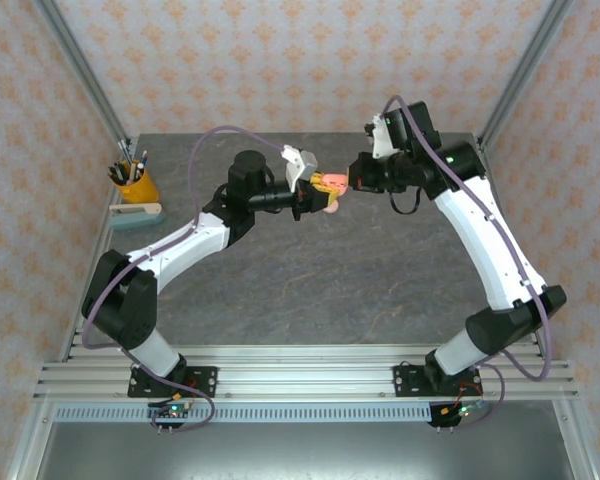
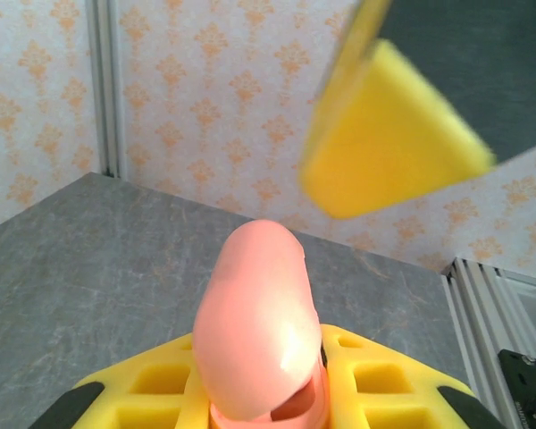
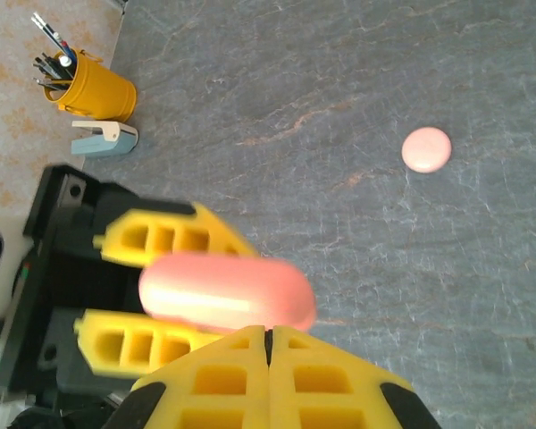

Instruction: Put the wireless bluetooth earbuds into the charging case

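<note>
A pink charging case [image 1: 330,182] hangs in the air above the table's far middle, with my left gripper [image 1: 315,188] shut on it. In the left wrist view the case [image 2: 259,322] stands up between the yellow fingers [image 2: 393,384], with a narrow gap at its lid. My right gripper [image 1: 348,180] is shut and empty, its tips right by the case's free end. In the right wrist view the closed tips [image 3: 269,332] sit just under the case [image 3: 228,290], which the left fingers [image 3: 152,234] clamp. The earbuds are out of view.
A small round pink thing [image 3: 426,149] lies on the grey table [image 1: 380,270], under the grippers. A yellow pen cup [image 1: 137,185] and a teal stapler [image 1: 135,213] stand at the far left. Metal frame posts and patterned walls bound the table.
</note>
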`<control>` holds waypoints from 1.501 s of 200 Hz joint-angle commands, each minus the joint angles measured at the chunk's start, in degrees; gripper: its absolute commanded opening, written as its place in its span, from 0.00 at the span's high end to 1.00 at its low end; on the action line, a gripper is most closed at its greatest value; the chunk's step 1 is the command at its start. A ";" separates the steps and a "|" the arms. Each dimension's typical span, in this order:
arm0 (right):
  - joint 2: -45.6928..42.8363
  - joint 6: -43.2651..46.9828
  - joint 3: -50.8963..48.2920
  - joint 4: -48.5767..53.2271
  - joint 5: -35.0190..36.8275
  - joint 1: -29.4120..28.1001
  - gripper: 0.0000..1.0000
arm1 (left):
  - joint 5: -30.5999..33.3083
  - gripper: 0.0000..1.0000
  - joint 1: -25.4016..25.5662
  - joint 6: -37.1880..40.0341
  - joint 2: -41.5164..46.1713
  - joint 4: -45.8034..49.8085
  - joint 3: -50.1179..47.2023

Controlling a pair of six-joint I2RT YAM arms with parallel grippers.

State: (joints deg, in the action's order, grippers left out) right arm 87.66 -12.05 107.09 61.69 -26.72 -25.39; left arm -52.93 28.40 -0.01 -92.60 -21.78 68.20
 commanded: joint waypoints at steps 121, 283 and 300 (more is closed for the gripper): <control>12.51 -2.73 14.46 -1.83 -0.42 0.08 1.00 | -0.63 1.00 -0.38 -0.28 -0.49 -1.08 1.55; -2.07 -7.29 -14.71 -13.61 7.33 -5.30 1.00 | 4.62 1.00 -2.74 -14.23 -2.48 -13.92 0.89; -2.13 -7.31 -12.74 -12.73 8.87 -4.41 1.00 | 3.54 1.00 -2.60 -11.64 -2.24 -11.51 0.97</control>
State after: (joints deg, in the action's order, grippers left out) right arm 86.87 -18.26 93.19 40.03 -18.46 -29.19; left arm -55.72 27.75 -13.47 -96.86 -28.18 67.44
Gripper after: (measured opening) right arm 0.049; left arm 0.234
